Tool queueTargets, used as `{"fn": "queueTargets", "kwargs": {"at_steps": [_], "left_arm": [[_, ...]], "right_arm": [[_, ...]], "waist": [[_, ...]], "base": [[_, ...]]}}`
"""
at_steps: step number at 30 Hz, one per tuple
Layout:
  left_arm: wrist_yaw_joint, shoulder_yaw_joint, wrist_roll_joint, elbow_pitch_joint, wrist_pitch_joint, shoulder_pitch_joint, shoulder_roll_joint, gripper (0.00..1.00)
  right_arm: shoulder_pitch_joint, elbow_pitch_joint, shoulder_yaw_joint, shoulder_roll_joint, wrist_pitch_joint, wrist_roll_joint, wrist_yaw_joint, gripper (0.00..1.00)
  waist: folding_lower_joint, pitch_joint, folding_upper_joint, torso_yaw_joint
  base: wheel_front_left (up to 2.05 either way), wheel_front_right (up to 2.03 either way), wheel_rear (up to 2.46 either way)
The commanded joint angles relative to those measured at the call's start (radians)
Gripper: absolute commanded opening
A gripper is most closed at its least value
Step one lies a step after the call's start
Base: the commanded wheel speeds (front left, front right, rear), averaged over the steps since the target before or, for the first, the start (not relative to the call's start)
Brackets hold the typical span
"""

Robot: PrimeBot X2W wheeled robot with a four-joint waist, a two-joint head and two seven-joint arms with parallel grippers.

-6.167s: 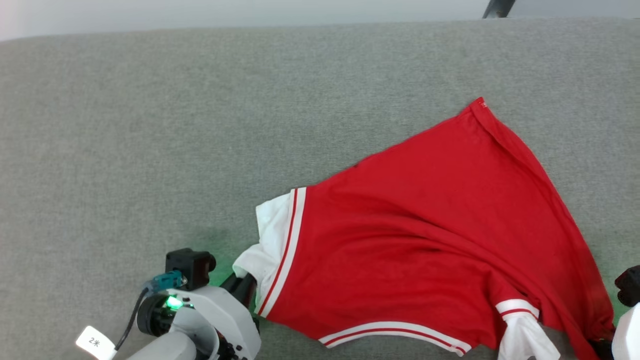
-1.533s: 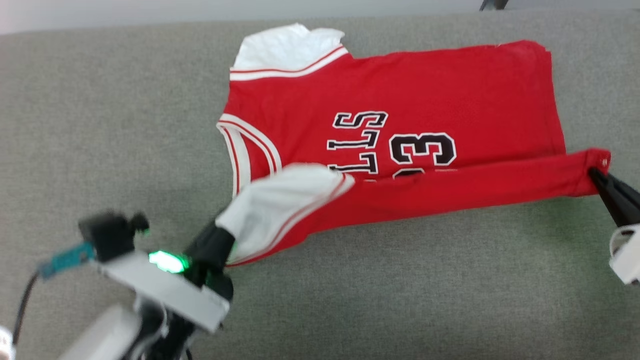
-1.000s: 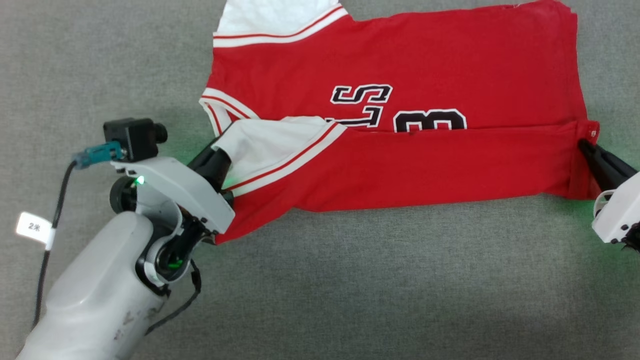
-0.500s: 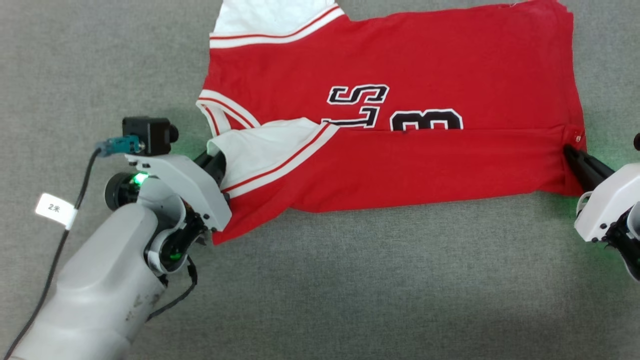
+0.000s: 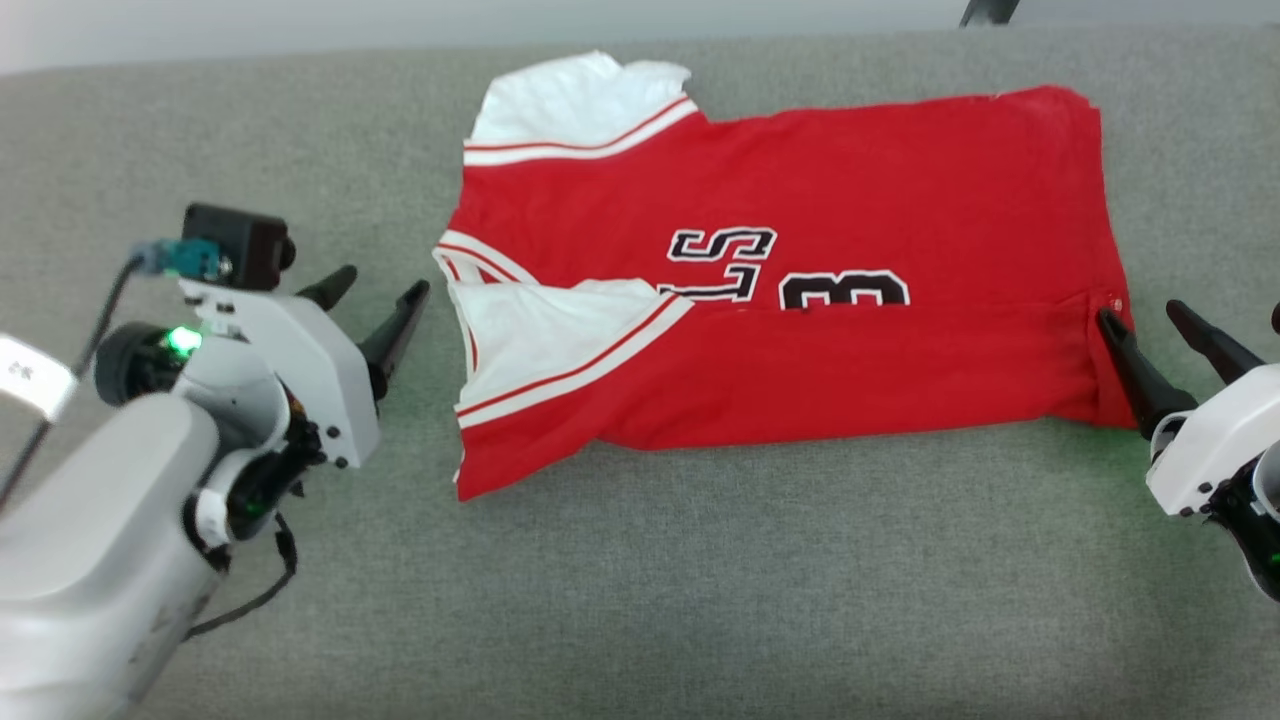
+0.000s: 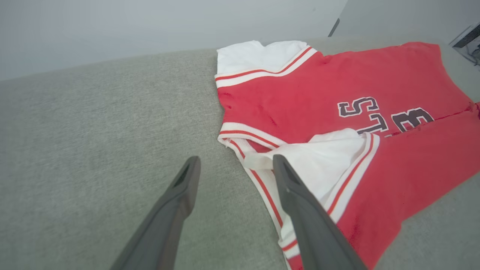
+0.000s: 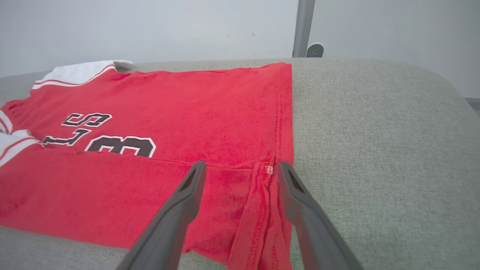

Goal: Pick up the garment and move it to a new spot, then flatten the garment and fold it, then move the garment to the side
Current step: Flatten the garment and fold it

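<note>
The garment [image 5: 800, 190] lies flat on the grey cushioned surface, collar to the left and hem to the right. Its near long edge, with one white sleeve [image 5: 540, 330], is folded up over the front and covers the lower part of the black lettering. My left gripper [image 5: 383, 280] stands open just left of the collar, holding nothing; in the left wrist view the left gripper [image 6: 236, 159] has its right finger over the striped collar trim of the garment [image 6: 300, 97]. My right gripper [image 5: 1138, 310] is open at the folded hem corner. Under the right gripper [image 7: 242, 164] lies the loose hem of the garment [image 7: 206, 101].
The grey fabric surface [image 5: 640, 600] stretches wide in front of and to the left of the shirt. Its back edge runs close behind the far sleeve. A metal post [image 7: 303, 26] stands behind the back right corner, against a pale wall.
Both grippers were shut on the garment, left on the sleeve and right on the hem corner; both have opened, let go and drawn back slightly. The head camera has tilted.
</note>
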Motion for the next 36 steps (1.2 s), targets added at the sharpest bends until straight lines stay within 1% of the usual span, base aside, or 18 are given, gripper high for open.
{"fn": "queueTargets", "kwargs": {"at_steps": [1, 3, 6, 8, 9, 11, 14, 16, 18, 23, 29, 30, 31, 32, 34, 36], "left_arm": [[0.019, 0.000, -0.015, -0.048, 0.045, 0.002, 0.018, 1.00], [0.046, -0.011, -0.051, -0.124, 0.150, 0.017, 0.046, 1.00], [0.093, -0.051, -0.119, -0.231, 0.359, 0.035, 0.087, 1.00], [0.125, -0.071, -0.164, -0.290, 0.478, 0.039, 0.109, 1.00], [0.141, -0.075, -0.186, -0.313, 0.522, 0.042, 0.118, 1.00], [0.173, -0.080, -0.209, -0.338, 0.578, 0.042, 0.127, 1.00], [0.206, -0.070, -0.232, -0.336, 0.603, 0.033, 0.117, 1.00], [0.219, -0.057, -0.247, -0.310, 0.599, 0.030, 0.108, 1.00], [0.222, -0.056, -0.246, -0.281, 0.600, 0.024, 0.101, 1.00], [0.204, -0.065, -0.268, -0.214, 0.612, 0.028, 0.070, 1.00], [0.179, -0.074, -0.282, -0.162, 0.605, 0.040, 0.033, 1.00], [0.174, -0.076, -0.285, -0.157, 0.605, 0.041, 0.030, 0.48], [0.168, -0.078, -0.286, -0.152, 0.606, 0.041, 0.027, 0.08], [0.166, -0.076, -0.290, -0.148, 0.602, 0.043, 0.023, 0.00], [0.159, -0.078, -0.293, -0.144, 0.601, 0.046, 0.016, 0.00], [0.155, -0.076, -0.289, -0.139, 0.593, 0.046, 0.016, 0.00]], "right_arm": [[0.020, -0.015, -0.007, 0.003, 0.000, 0.001, -0.001, 1.00], [0.033, -0.035, -0.016, 0.008, 0.007, -0.004, -0.001, 1.00], [0.048, -0.061, -0.026, 0.018, 0.020, -0.013, -0.001, 1.00], [0.050, -0.074, -0.031, 0.025, 0.025, -0.018, -0.001, 1.00], [0.050, -0.083, -0.030, 0.030, 0.028, -0.020, -0.001, 1.00], [0.049, -0.092, -0.031, 0.037, 0.030, -0.023, -0.001, 1.00], [0.042, -0.104, -0.031, 0.047, 0.031, -0.023, -0.001, 1.00], [0.035, -0.106, -0.031, 0.051, 0.031, -0.023, -0.001, 1.00], [0.028, -0.107, -0.034, 0.053, 0.028, -0.022, -0.001, 1.00], [0.024, -0.102, -0.039, 0.052, 0.020, -0.019, -0.001, 1.00], [0.021, -0.099, -0.042, 0.042, 0.016, -0.013, -0.001, 1.00], [0.020, -0.099, -0.043, 0.040, 0.019, -0.012, -0.001, 1.00], [0.019, -0.099, -0.042, 0.037, 0.024, -0.012, -0.001, 1.00], [0.017, -0.101, -0.037, 0.033, 0.034, -0.011, -0.001, 1.00], [0.014, -0.107, -0.024, 0.021, 0.064, -0.005, -0.001, 1.00], [0.014, -0.110, -0.005, -0.001, 0.123, 0.001, -0.001, 1.00]], "waist": [[0.0000, -0.029, 0.0000, 0.005], [0.0000, -0.037, 0.0000, 0.004], [0.0000, -0.038, 0.0000, 0.002], [0.0000, -0.032, 0.0000, -0.004], [0.0000, -0.025, 0.0000, -0.009], [0.0000, -0.012, 0.0000, -0.017], [0.0000, 0.012, 0.0000, -0.034], [0.0000, 0.027, 0.0000, -0.047], [0.0000, 0.039, 0.0000, -0.058], [0.0000, 0.057, 0.0000, -0.083], [0.0000, 0.061, 0.0000, -0.095], [0.0000, 0.060, 0.0000, -0.096], [0.0000, 0.059, 0.0000, -0.097], [0.0000, 0.058, 0.0000, -0.097], [0.0000, 0.055, 0.0000, -0.097], [0.0000, 0.052, 0.0000, -0.095]], "base": [[0.00, 0.00, 0.00], [0.00, 0.00, 0.00], [0.00, 0.00, 0.00], [0.00, 0.00, 0.00], [0.00, 0.00, 0.00], [0.00, 0.00, 0.00], [0.00, 0.00, 0.00], [0.00, 0.00, 0.00], [0.00, 0.00, 0.00], [0.00, 0.00, 0.00], [0.00, 0.00, 0.00], [0.00, 0.00, 0.00], [0.00, 0.00, 0.00], [0.00, 0.00, 0.00], [0.00, 0.00, 0.00], [0.00, 0.00, 0.00]]}}
